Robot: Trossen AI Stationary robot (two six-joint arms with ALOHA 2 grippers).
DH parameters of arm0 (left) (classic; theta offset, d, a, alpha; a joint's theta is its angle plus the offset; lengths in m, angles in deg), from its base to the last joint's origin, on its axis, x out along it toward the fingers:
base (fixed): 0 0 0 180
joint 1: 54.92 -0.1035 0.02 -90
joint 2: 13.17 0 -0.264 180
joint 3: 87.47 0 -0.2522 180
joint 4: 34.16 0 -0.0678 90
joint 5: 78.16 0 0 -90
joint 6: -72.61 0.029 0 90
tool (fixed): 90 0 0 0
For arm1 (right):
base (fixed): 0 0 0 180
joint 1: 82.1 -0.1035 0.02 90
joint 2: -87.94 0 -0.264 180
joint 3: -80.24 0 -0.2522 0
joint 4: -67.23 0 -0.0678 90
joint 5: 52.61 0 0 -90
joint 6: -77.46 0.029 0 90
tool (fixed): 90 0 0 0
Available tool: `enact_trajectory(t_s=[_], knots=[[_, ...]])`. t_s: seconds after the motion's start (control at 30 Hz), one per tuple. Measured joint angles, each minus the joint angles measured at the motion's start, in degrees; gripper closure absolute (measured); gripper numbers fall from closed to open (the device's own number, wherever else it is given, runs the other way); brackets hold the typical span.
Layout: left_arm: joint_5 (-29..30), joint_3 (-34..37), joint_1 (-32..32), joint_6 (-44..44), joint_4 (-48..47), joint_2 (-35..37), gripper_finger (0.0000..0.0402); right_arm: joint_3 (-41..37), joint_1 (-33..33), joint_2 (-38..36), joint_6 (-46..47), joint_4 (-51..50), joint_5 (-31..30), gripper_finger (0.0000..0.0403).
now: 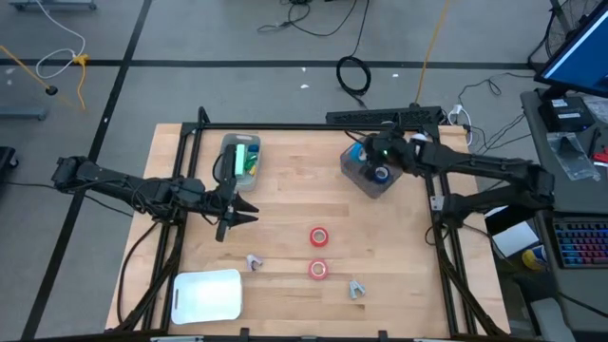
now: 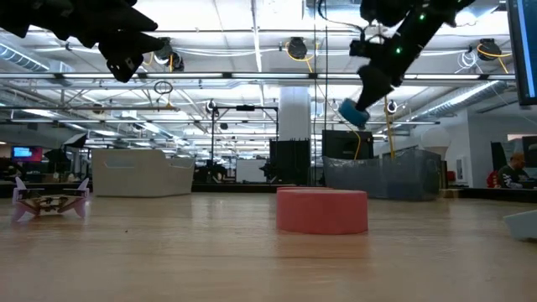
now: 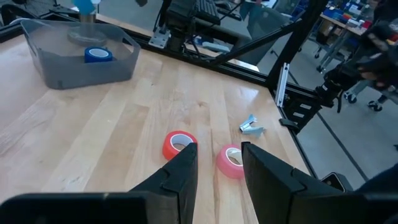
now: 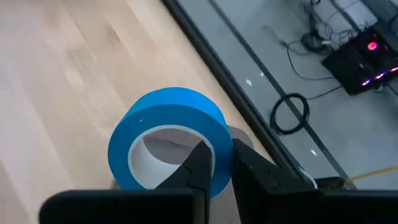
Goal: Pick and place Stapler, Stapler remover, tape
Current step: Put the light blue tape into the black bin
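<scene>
High view: right gripper (image 1: 372, 152) over grey bin (image 1: 356, 173); left gripper (image 1: 245, 213) above table, beside red tapes (image 1: 319, 237).
Low view: blue tape (image 2: 353, 113) held aloft.
Left wrist: fingers (image 3: 186, 163) parted, empty.
Right wrist: fingers (image 4: 200, 163) seemingly pinch tape's wall.

High: straight down, whole table (image 1: 285, 190). Low: tabletop level, near red tape (image 2: 322, 210). Wrists: close, oblique; both show tabletop.

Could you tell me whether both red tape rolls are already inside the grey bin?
No, both red tape rolls lie on the bare wooden table, well apart from the grey bin, which holds only a blue roll.
</scene>
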State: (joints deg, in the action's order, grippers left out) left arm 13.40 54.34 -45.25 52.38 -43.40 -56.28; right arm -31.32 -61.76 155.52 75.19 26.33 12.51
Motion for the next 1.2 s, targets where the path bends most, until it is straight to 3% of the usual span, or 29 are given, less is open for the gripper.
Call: enact_trajectory(t_s=[0.5,0.83,1.2], knots=[[0.5,0.0,0.0,0.2,0.0,0.0,0.0275,0.0,9.5,9.8,-15.3,-3.6,10.3,0.0372],[0.5,0.0,0.0,0.0,0.0,0.0,0.0275,0.0,13.4,17.6,-24.9,-3.0,10.2,0.037],[0.5,0.0,0.0,-0.1,0.0,0.0,0.0275,0.0,13.8,18.8,-28.5,1.5,10.1,0.0367]])
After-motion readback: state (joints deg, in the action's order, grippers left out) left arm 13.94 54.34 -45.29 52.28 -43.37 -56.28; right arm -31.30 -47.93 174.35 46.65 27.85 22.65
